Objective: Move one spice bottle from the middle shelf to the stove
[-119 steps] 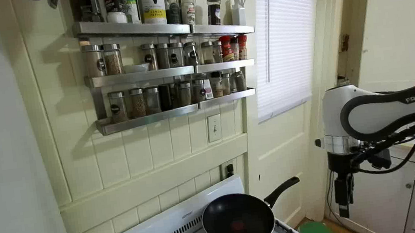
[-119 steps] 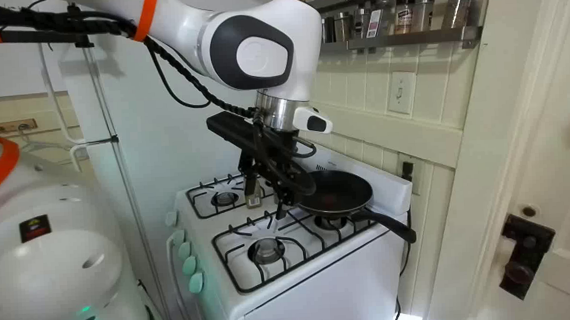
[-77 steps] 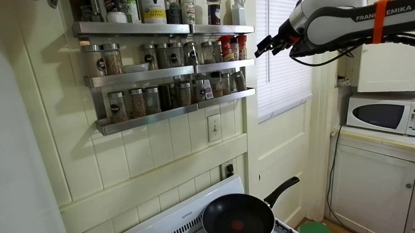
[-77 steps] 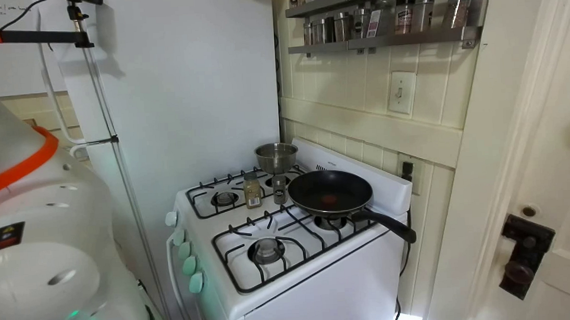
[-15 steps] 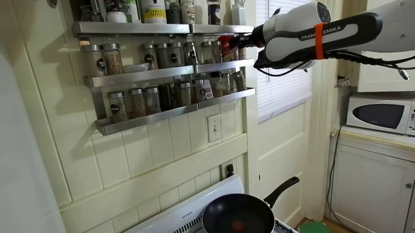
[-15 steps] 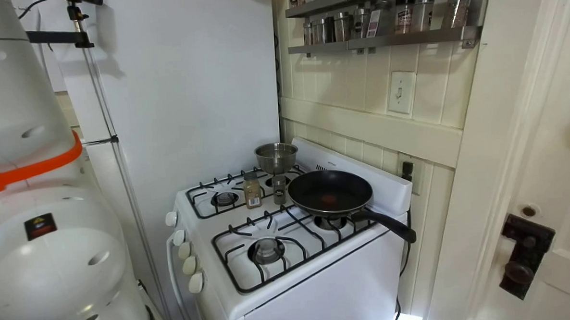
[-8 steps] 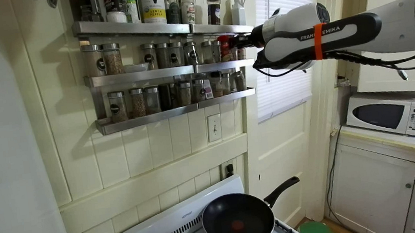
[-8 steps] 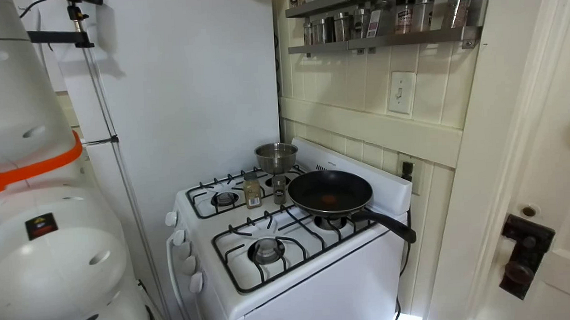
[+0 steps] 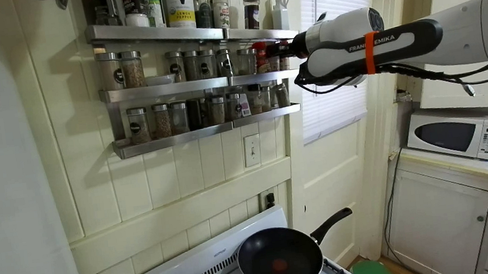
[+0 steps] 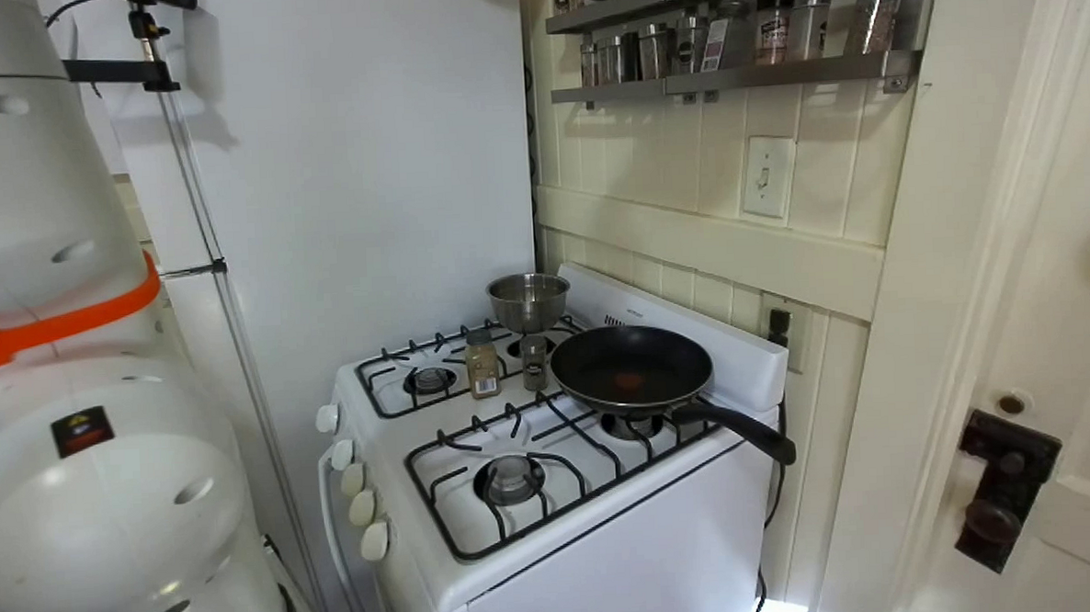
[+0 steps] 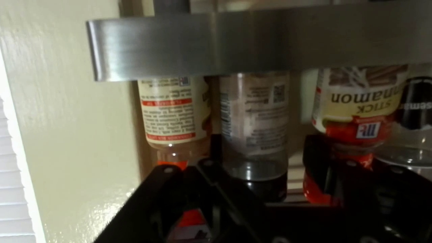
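Grey metal is fronting the bottles on the middle shelf, and the work is being done at the end nearest the blind. The grasp is being judged the step in hand. The dark-capped bottle, taken as the likely target, is standing behind the front rail, between the cinnamon bottle and another red-capped bottle; the three are being shown upside down in the wrist view, and no lift is being seen. Only the reach is being counted as done. The closing, the lift over the rail, the carry down and the setting on the stove are being counted as left. A tan-filled jar and a smaller dark jar are already standing there, near the frying pan and the metal bowl; neither is being counted as this delivery.

The gripper is being held part open, its black fingers parted on either side of the dark-capped bottle, towards its cap, and nothing is being gripped. At the right of the wrist view a gap is being left between finger and target, while that finger is overlapping the cinnamon bottle; whether the two are touching cannot be told. At the left the other finger is lying just beside the target, any contact being hidden in shadow.
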